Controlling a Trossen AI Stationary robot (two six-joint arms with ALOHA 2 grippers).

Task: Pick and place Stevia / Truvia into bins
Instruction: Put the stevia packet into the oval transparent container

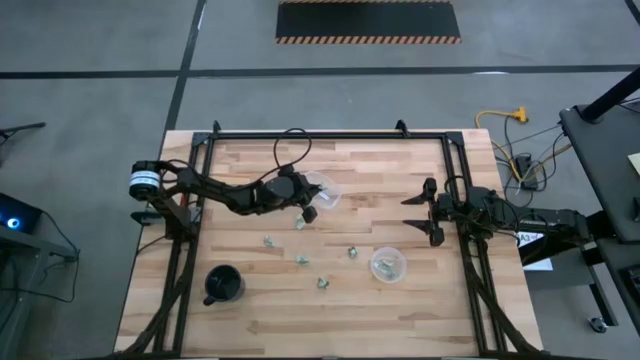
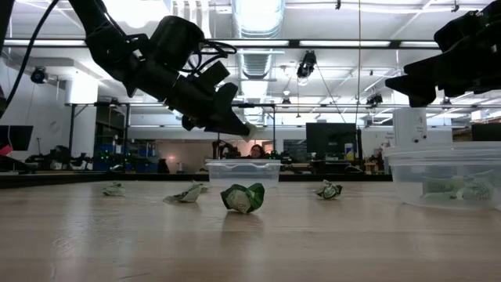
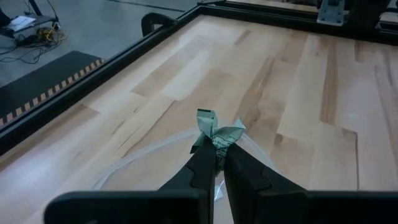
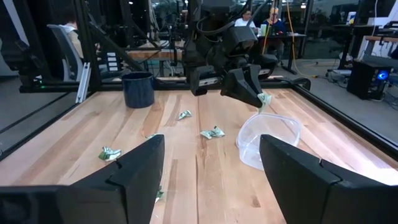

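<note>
Left wrist view: crumpled pale-green packet (image 3: pixel 216 130) between end effector fingers (image 3: pixel 202 165).

One crumpled green-white packet (image 3: pixel 214 132) pinched above far clear cup (image 1: pixel 322 189); five packets (image 1: pixel 303 260) loose mid-table; near-right cup (image 1: pixel 387 264) holds several.

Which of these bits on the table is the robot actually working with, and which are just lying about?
Part of the job:
- green packet pinched in the left hand
- loose packets on the wood
- upright clear cup under that hand
- upright clear cup holding packets

Just lying about:
- dark mug
- right hand, open, waiting at the table's edge
</note>
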